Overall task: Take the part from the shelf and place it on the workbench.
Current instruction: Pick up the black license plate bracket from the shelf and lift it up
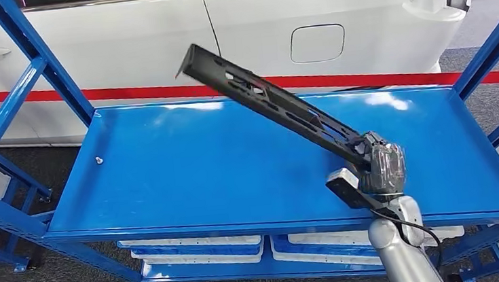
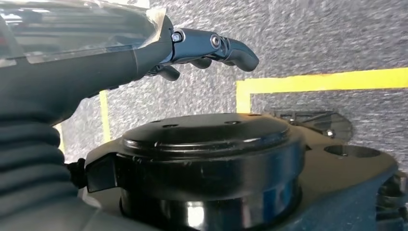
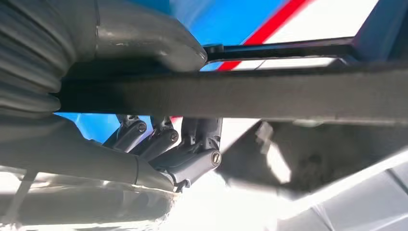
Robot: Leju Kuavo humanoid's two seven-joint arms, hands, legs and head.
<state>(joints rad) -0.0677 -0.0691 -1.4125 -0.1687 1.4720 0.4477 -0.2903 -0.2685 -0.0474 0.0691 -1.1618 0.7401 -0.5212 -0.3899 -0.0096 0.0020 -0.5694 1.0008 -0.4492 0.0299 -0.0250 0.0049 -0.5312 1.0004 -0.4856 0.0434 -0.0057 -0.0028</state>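
While the right hand [image 1: 379, 164] grips the near end of the long black part [image 1: 267, 102], the head view shows that part lifted off the blue shelf [image 1: 167, 168], so the step in hand looks like the carry-off: the pick is made and the placing is not yet done. The part's long axis runs on a slant, from the hand at the shelf's front right up and away to its free end, which points toward the back left, at the white car body [image 1: 360, 29] behind the rack. That free end stands well above the shelf top. No workbench shows, so the next move likely calls for drawing the part back clear of the blue uprights [image 1: 23, 79] and turning away with it.

From the left wrist, the left hand [image 2: 207, 48] hangs over grey carpet [image 2: 312, 33] with yellow tape lines [image 2: 327, 79]; its fingers are loosely curled and hold nothing.

From the right wrist, the thumb [image 3: 144, 43] presses one side of the part [image 3: 240, 96] and the dark fingers [image 3: 192, 149] wrap the other, a full clamp; the bar runs straight out across the picture from the hand.
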